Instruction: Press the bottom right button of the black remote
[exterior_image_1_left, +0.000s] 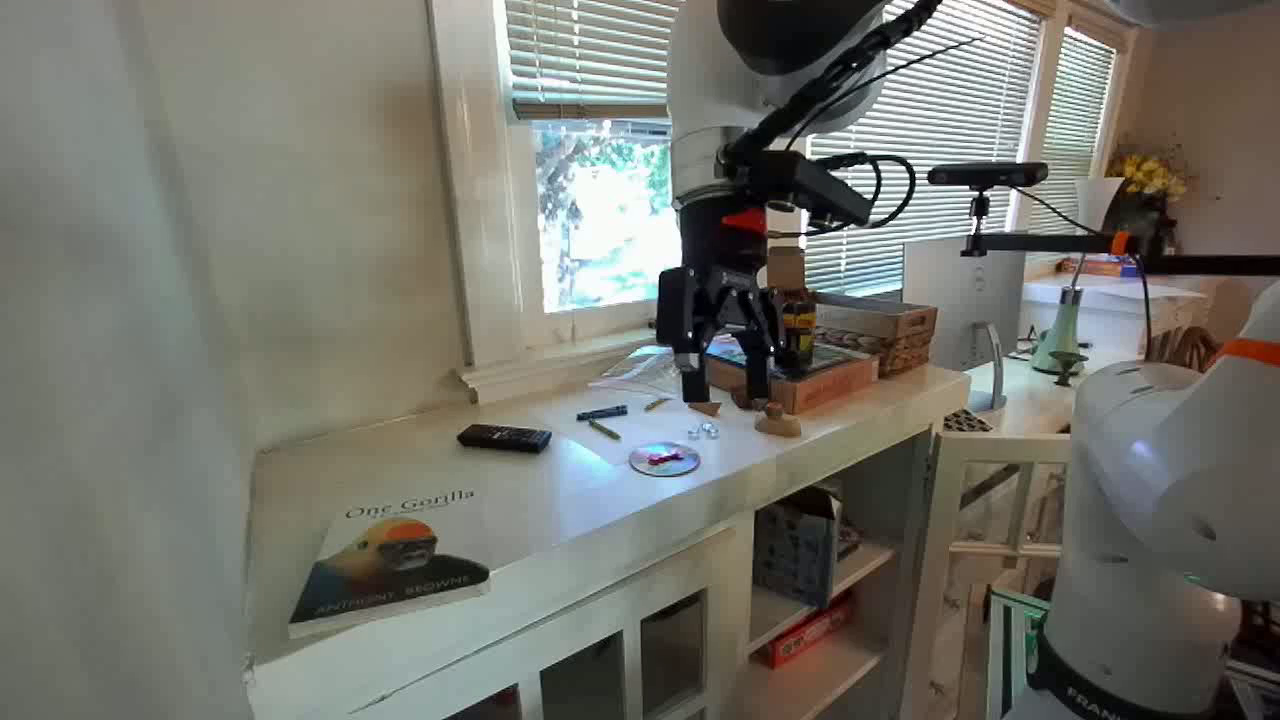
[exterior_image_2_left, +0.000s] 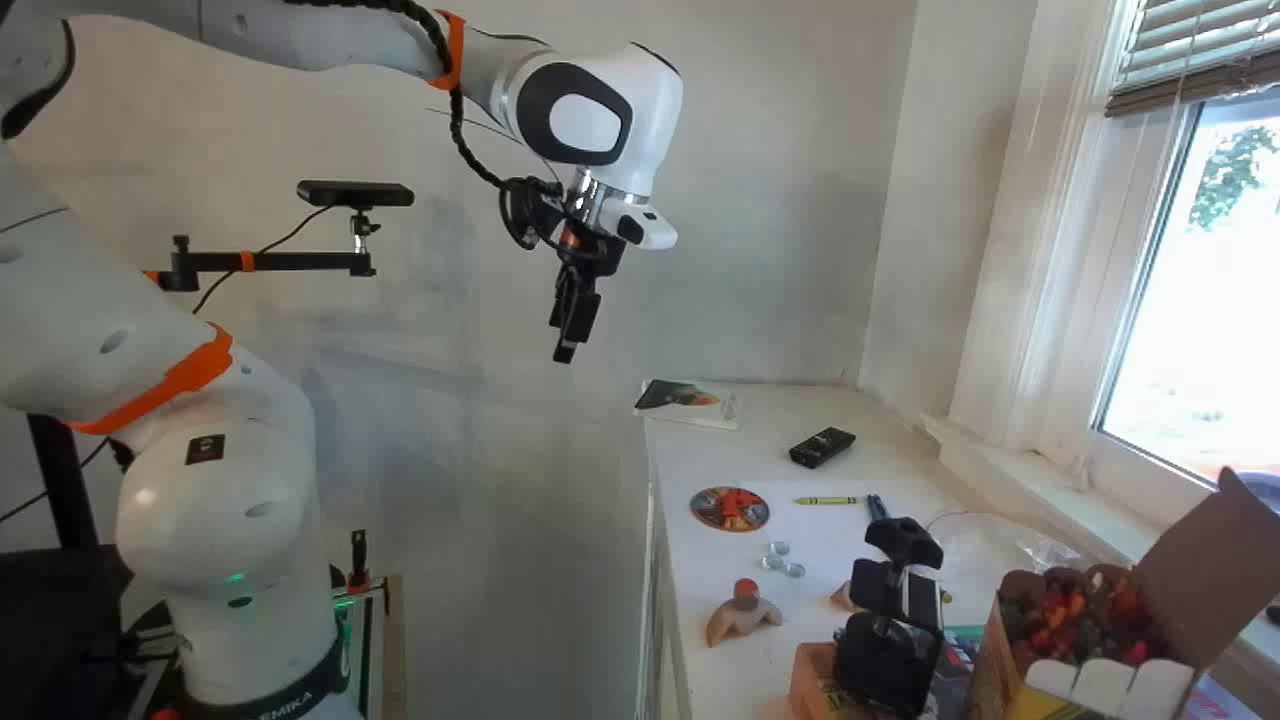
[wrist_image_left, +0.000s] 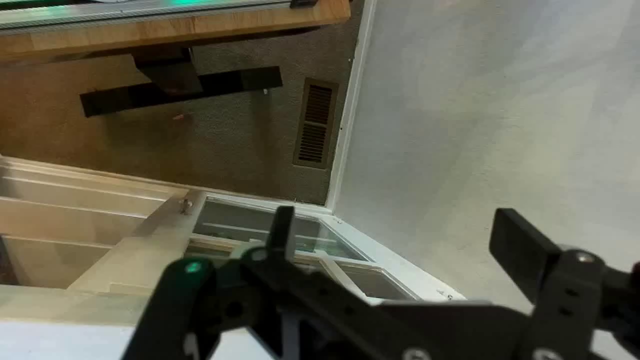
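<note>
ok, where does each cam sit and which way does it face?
An exterior view: sits by the book, facing the window; arm, base and gripper show.
An exterior view: sits by the open box, looking along the counter toward the book; arm, base and gripper show.
Wrist view: sits on the arm, looking down at floor vent, wall and cabinet; gripper shows.
Both exterior views share the black remote, book and arm.

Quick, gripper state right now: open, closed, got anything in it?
Gripper: open, holding nothing, and apart from the black remote.
</note>
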